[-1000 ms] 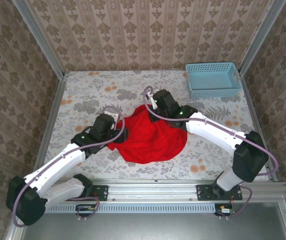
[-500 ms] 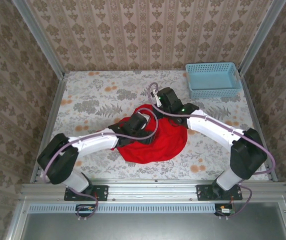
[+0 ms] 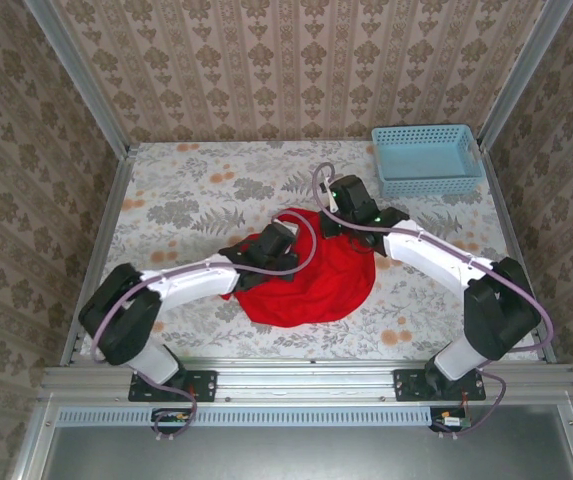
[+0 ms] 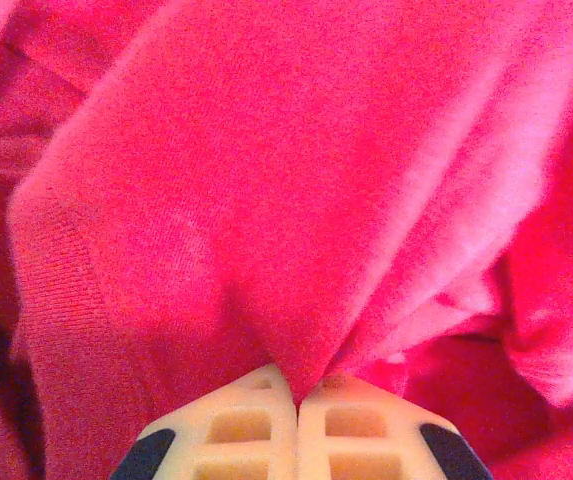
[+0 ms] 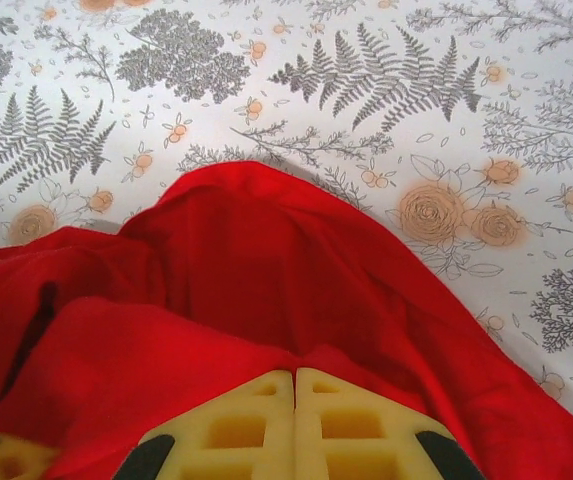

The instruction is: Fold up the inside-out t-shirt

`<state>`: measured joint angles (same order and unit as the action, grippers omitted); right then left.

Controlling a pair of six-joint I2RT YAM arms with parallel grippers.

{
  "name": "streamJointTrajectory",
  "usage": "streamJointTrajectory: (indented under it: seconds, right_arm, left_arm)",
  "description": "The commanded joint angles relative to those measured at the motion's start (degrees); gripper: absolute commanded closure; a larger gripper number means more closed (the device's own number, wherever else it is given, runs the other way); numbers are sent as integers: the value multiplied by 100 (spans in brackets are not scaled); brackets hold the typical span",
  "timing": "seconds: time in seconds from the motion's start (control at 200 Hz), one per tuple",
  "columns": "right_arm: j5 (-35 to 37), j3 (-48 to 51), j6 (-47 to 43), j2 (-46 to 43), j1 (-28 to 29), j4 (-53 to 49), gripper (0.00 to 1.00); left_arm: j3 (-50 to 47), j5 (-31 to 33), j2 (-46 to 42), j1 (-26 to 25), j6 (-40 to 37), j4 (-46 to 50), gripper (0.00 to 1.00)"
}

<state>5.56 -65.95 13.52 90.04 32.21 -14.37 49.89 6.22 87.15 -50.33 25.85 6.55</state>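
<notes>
**Tee bunched mid-table, both claws pinching it**

Tee = inside-out t-shirt (image 3: 311,285), plain bright red, no print. Lies crumpled in a rounded heap approx. mid-table, a bit toward the near edge, w/ the widest part at 5–6 o'clock and a narrower raised part at 12. Deep folds across it; sleeves and collar can't be made out.

L gripper (image 3: 278,243) sits on the heap at approx. 11 o'clock from its centre, arm reaching in from 8 o'clock. In the L wrist view the pads are pressed together (image 4: 298,392) w/ a ridge of red cloth (image 4: 296,200) nipped between the tips and fanning out above them. Clamped on the tee.

R gripper (image 3: 334,215) is at the heap's 1 o'clock edge, arm coming in from 4 o'clock. In the R wrist view the pads are together (image 5: 294,375), w/ cloth (image 5: 246,280) running straight into their tips and draped to both sides. Reads as clamped on the tee too.

Table (image 3: 186,190) has a grey fern and peach flower print, also seen past the cloth in the R wrist view (image 5: 366,100).

Basket (image 3: 426,131), light blue plastic, stands at 1–2 o'clock from the tee in the far R corner, well apart from it.
</notes>
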Motion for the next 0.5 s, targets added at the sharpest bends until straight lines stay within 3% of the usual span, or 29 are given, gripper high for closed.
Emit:
streamJointTrajectory:
  seconds: [0.0, 0.195, 0.495]
  right_arm:
    - [22, -193, -103, 388, -25, 131, 100]
    - [-85, -412, -124, 746, -55, 124, 100]
    - [-644, 319, -292, -192, 45, 154, 64]
  left_arm:
    - [-341, -191, -717, -28, 24, -262, 100]
    - [-945, -693, -1623, 75, 129, -647, 100]
    - [-1416, -1516, -2013, 750, 344, -952, 100]
